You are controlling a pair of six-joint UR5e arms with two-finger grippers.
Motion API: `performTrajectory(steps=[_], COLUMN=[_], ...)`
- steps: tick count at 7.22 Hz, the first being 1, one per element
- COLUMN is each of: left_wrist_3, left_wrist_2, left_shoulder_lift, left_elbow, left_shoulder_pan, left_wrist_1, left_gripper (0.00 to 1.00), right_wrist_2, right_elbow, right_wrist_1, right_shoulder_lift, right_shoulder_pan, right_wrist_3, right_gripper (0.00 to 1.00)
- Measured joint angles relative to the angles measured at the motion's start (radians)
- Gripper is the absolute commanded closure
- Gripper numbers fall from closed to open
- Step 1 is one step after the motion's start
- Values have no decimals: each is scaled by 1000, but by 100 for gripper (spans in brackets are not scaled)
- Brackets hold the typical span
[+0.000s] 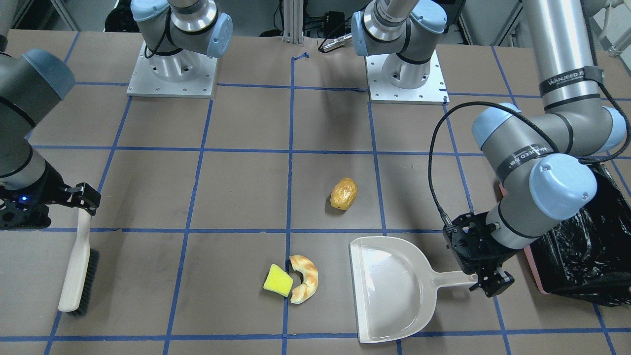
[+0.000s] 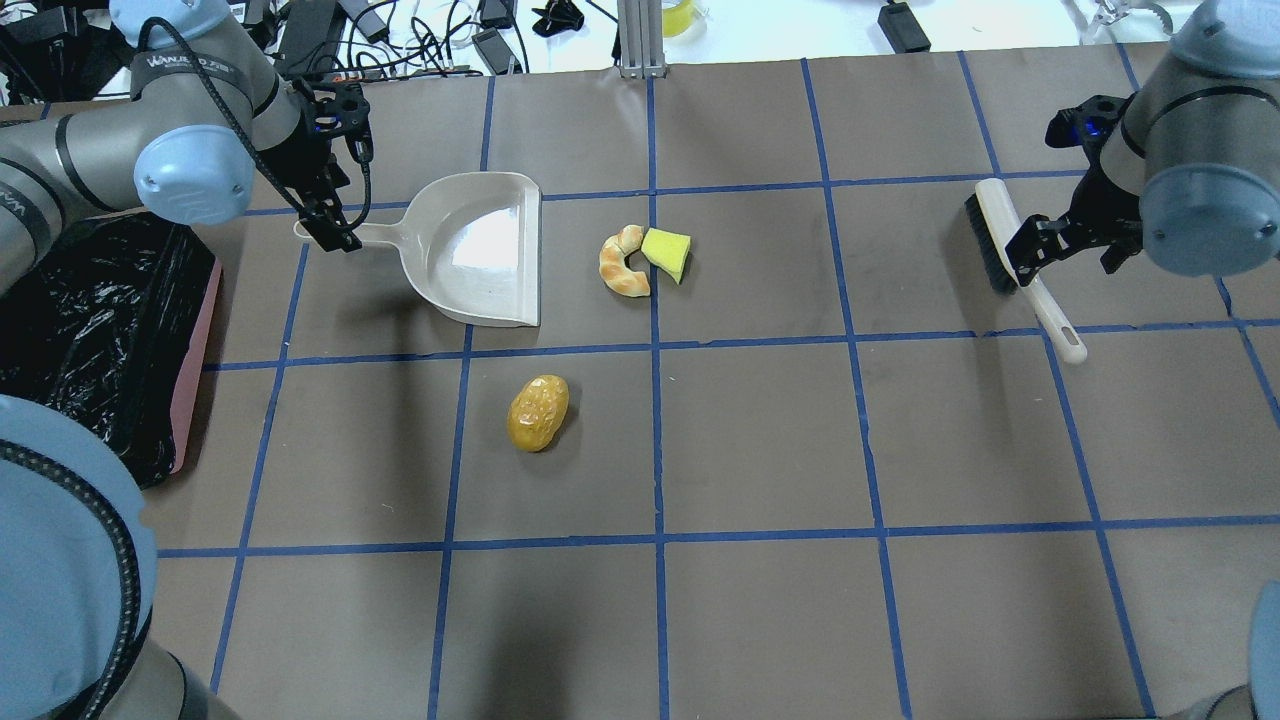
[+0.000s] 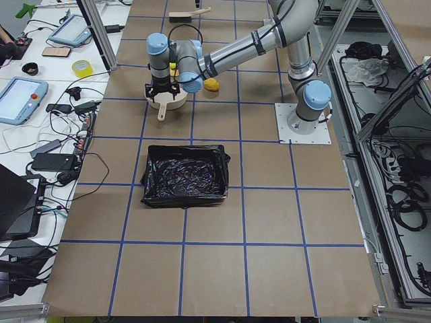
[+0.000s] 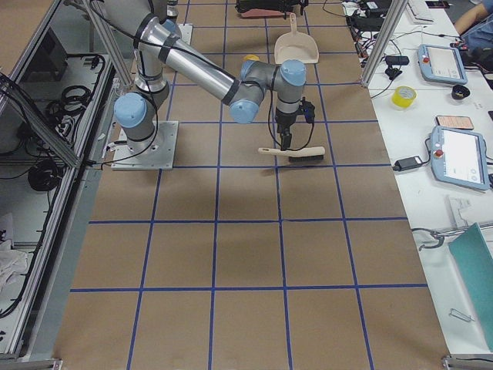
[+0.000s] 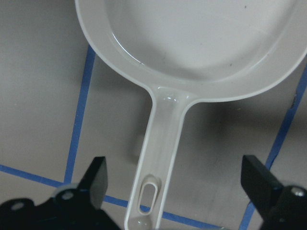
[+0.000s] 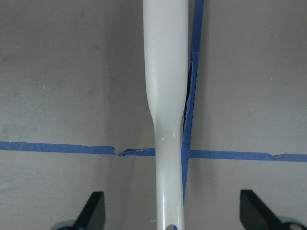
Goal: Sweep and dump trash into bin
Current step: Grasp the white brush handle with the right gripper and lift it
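The trash lies on the table: a golden-brown potato-like lump (image 2: 538, 412), a tan croissant piece (image 2: 622, 262) and a yellow sponge wedge (image 2: 667, 253) touching it. A beige dustpan (image 2: 480, 250) lies left of them, mouth toward them. My left gripper (image 2: 330, 225) is open, its fingers (image 5: 98, 175) well above the dustpan handle (image 5: 160, 143) without touching it. My right gripper (image 2: 1040, 245) is open, hovering above the handle (image 6: 165, 96) of a brush (image 2: 1010, 255) lying at the far right. The pink bin (image 2: 190, 360) with its black bag (image 2: 90, 320) stands at the left edge.
The two arm bases (image 1: 172, 69) are bolted at the robot's side of the table. Blue tape lines (image 2: 655, 440) grid the brown table. Cables and tablets (image 3: 20, 97) lie on a side bench beyond the table's far edge.
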Motion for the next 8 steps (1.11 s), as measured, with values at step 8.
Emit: performTrajectory(steps=[8], left_wrist_3=[46], left_wrist_2=[-25], left_shoulder_lift=[-84], left_elbow=[-7], left_shoulder_pan=[0], left_wrist_1=[60], left_gripper=[0], right_wrist_2=[-10], right_elbow=[30], right_wrist_1=[-11], right_shoulder_lift=[67], right_shoulder_pan=[-11], right_wrist_3=[-31], right_gripper=[27])
